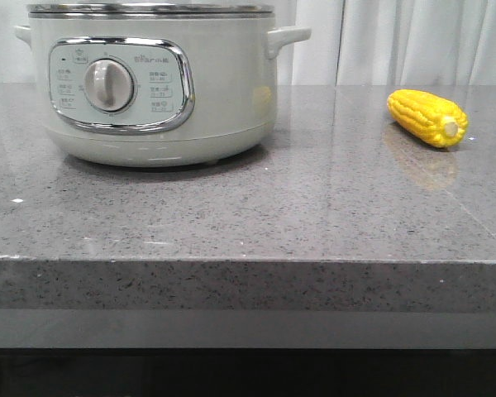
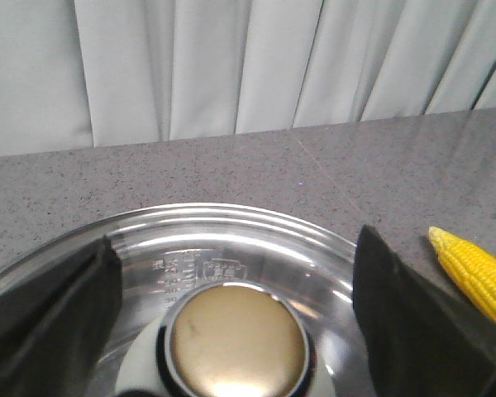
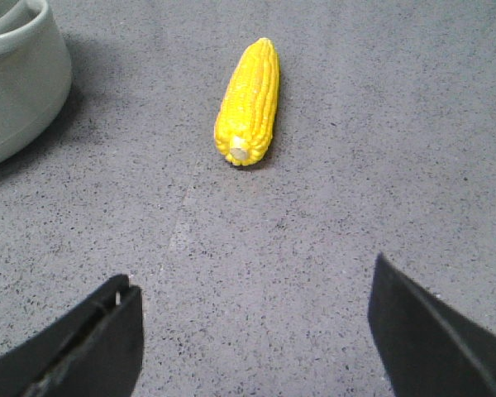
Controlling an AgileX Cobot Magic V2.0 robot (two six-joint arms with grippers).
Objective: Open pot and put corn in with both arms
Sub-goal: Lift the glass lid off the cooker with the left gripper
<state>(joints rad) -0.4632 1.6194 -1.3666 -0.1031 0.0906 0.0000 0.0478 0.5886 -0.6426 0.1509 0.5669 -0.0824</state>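
Observation:
The pale grey-green pot (image 1: pixel 149 91) stands at the back left of the grey counter, its dial facing me and its glass lid (image 2: pixel 231 240) on. My left gripper (image 2: pixel 236 248) is open above the lid, its fingers either side of the round gold knob (image 2: pixel 236 347) without touching it. The yellow corn (image 1: pixel 427 117) lies on the counter at the right, stub end toward me; it also shows in the left wrist view (image 2: pixel 478 277). My right gripper (image 3: pixel 252 285) is open and empty over bare counter, short of the corn (image 3: pixel 250 102). Neither gripper shows in the front view.
The speckled grey counter (image 1: pixel 298 215) has its front edge close to the camera. White curtains (image 1: pixel 413 41) hang behind it. The pot's side (image 3: pixel 16 91) sits at the edge of the right wrist view, away from the corn.

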